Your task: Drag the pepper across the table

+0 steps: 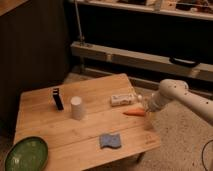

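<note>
The pepper point(134, 113), slim and orange-red, lies flat near the right edge of the light wooden table point(90, 130), its point toward the left. My gripper point(146, 108) comes in from the right on a white arm point(175, 94) and sits low at the pepper's right end, just past the table's edge. It is open, with nothing held. Whether it touches the pepper I cannot tell.
A white packet point(122, 99) lies just behind the pepper. A white cup point(77, 108) and a black upright object point(58, 98) stand mid-left. A blue sponge point(110, 140) lies at the front, a green plate point(25, 154) at the front left corner. Metal rails run behind.
</note>
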You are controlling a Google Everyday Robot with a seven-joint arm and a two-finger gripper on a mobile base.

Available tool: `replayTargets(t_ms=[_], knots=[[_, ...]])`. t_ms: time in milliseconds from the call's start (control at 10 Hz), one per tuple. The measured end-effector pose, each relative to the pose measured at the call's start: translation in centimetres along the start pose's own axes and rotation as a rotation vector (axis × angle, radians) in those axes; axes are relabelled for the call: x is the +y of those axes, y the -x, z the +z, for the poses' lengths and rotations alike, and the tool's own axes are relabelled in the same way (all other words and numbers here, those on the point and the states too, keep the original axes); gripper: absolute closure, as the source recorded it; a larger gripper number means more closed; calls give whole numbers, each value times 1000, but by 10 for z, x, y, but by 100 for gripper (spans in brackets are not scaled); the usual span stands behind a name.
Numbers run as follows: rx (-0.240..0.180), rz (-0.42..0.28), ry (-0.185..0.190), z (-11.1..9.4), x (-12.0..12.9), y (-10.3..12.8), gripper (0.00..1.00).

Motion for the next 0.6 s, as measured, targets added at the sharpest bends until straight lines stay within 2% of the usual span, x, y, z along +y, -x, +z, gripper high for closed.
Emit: replayTargets(t_ms=[400, 500, 600], knots=[[26, 21, 24, 8, 0, -5, 20], [23, 21, 26, 10, 0, -6, 20], [-16, 5, 32, 12, 1, -7, 20]])
